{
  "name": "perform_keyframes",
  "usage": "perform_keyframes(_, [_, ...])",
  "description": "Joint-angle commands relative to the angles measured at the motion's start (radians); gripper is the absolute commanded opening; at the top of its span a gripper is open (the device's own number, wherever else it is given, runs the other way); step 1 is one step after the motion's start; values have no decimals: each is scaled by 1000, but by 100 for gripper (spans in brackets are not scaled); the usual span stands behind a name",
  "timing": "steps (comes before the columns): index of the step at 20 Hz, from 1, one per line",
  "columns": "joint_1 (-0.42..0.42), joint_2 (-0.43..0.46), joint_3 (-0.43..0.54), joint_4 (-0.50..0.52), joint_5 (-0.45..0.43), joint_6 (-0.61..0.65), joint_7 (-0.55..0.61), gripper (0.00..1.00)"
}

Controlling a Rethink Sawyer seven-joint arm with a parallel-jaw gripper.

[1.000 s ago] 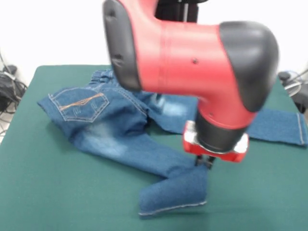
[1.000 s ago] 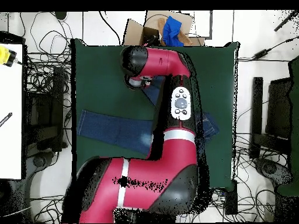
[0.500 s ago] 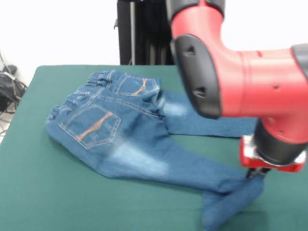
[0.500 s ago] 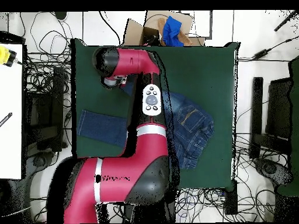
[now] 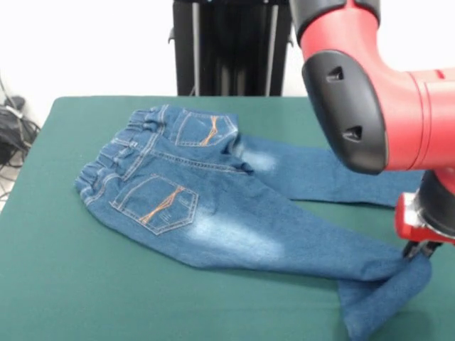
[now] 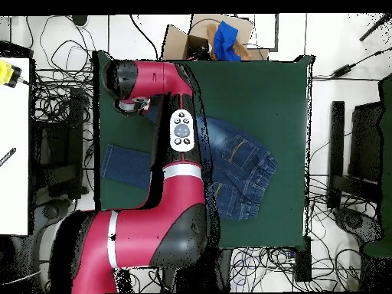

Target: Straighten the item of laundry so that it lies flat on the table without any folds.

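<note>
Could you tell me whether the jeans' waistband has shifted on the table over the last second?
Yes. In the front view, the jeans have slid rightward, away from the table's left edge, pulled by the gripper.

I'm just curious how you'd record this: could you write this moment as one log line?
claw: shut on jeans leg end | jeans: waistband and pockets spread flat, near leg end lifted and folded | table: green cloth
</note>
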Motion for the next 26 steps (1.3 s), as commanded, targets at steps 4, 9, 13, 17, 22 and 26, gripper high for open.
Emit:
perform_keyframes(4, [18, -55, 5, 64, 66, 65, 325, 0])
perform_keyframes(9, [34, -67, -3, 31, 67, 117, 363, 0])
perform_keyframes(13, [44, -37, 5, -13, 69, 124, 396, 0])
perform_keyframes(17, [65, 4, 7, -56, 59, 87, 429, 0])
perform_keyframes(22, [50, -15, 8, 51, 31, -63, 382, 0])
perform_keyframes(26, [32, -51, 15, 134, 30, -125, 340, 100])
